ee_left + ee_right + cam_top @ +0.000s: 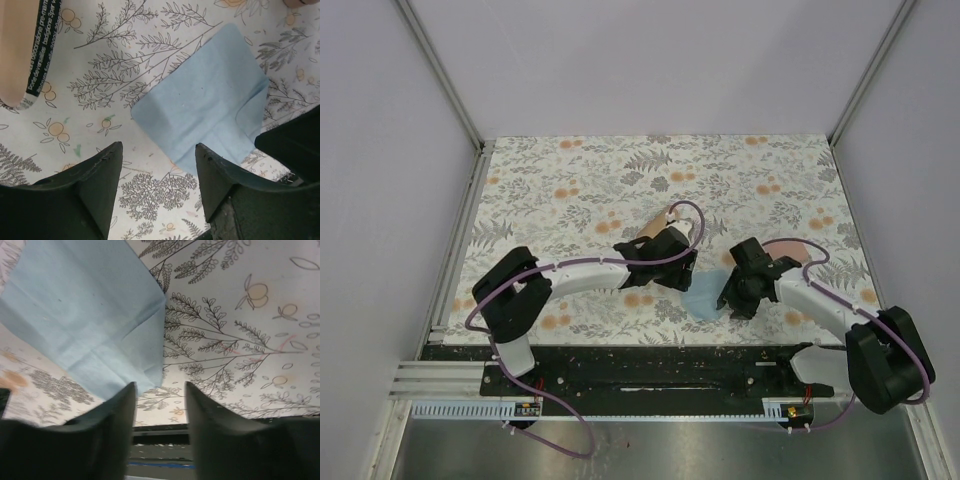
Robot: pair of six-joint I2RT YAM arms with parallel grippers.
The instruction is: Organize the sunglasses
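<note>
Neither pair of sunglasses shows in any view. A light blue cloth (pixel 705 298) lies flat on the floral table cover between my two grippers. In the left wrist view the cloth (pixel 205 100) lies just ahead of my left gripper (pixel 157 150), which is open and empty above the cover. In the right wrist view the cloth (pixel 85 315) lies ahead and to the left of my right gripper (pixel 160 387), which is also open and empty. In the top view the left gripper (pixel 682 278) is left of the cloth and the right gripper (pixel 732 298) is right of it.
A pale pink oblong case (pixel 655 225) with a black printed band (pixel 42 50) lies just beyond my left wrist. A pinkish object (pixel 810 250) peeks out behind my right arm. White walls enclose the table; a black rail (pixel 650 365) runs along its near edge.
</note>
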